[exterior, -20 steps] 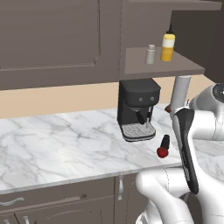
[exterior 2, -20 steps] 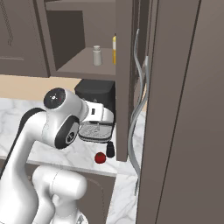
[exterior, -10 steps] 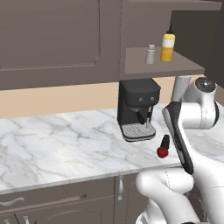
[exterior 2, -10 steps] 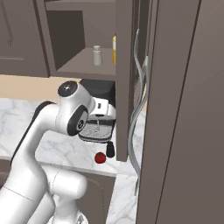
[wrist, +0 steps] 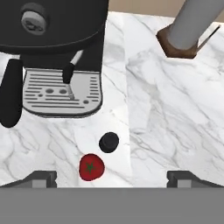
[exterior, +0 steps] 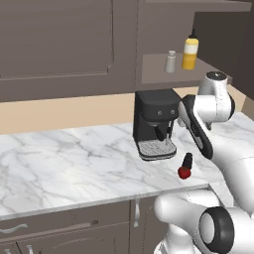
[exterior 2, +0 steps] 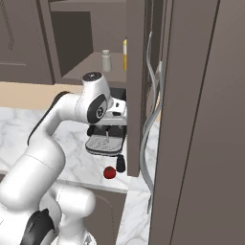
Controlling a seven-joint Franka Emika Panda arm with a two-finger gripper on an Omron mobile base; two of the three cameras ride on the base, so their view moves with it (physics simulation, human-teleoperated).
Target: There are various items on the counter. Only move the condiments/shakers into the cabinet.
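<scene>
Gripper (wrist: 111, 178) hangs above the counter (wrist: 175, 109) in front of the coffee machine (wrist: 52, 26), jaws spread wide and empty, probably lining up on the small dark bottle (wrist: 109, 142) below. One red fruit (wrist: 91, 167) sits just beside that bottle. Two condiments, one grey shaker (exterior: 170, 61) and one yellow squeeze bottle (exterior: 190, 49), already stand on the cabinet shelf (exterior: 163, 74) above the machine; one remains.

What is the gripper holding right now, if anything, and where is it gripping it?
Nothing is held. The gripper is open, hanging above the counter with the small dark bottle and red fruit below it.
</scene>
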